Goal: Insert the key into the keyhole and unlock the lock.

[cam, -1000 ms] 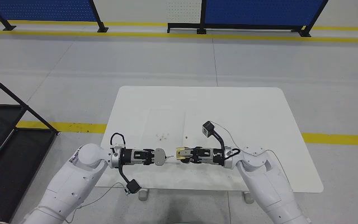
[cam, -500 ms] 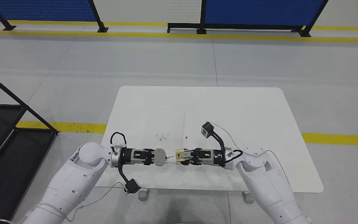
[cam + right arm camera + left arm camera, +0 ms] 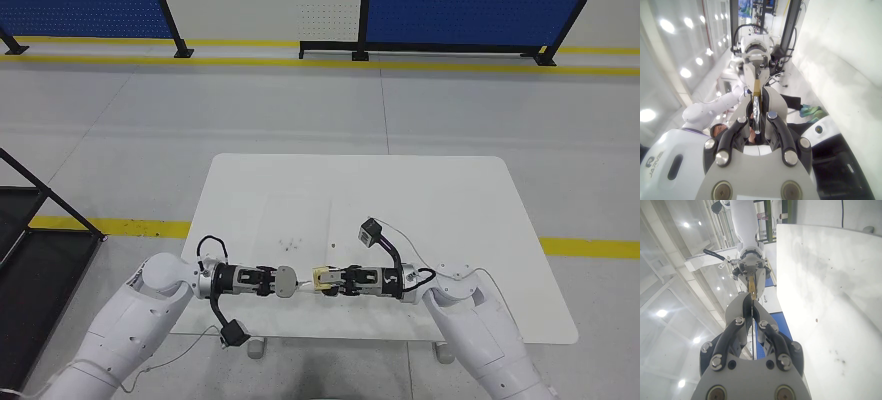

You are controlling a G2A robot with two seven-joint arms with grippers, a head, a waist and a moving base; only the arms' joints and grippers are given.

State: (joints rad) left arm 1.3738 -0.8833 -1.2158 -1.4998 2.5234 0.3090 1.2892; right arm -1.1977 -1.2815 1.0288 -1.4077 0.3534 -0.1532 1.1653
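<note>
While my left pincer (image 3: 752,300) pinches the key (image 3: 752,321) edge-on and my right pincer (image 3: 757,98) clamps the lock (image 3: 756,87), the two meet over the worktop's (image 3: 450,200) near edge. I judge the tip sits at the keyhole: keep blade and lock in line, push straight, twist only once seated

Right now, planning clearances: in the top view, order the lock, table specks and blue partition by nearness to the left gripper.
From the left gripper:
1. lock, directly ahead, in the right gripper.
2. specks, farther in on the table.
3. blue partition, far beyond the table.
</note>
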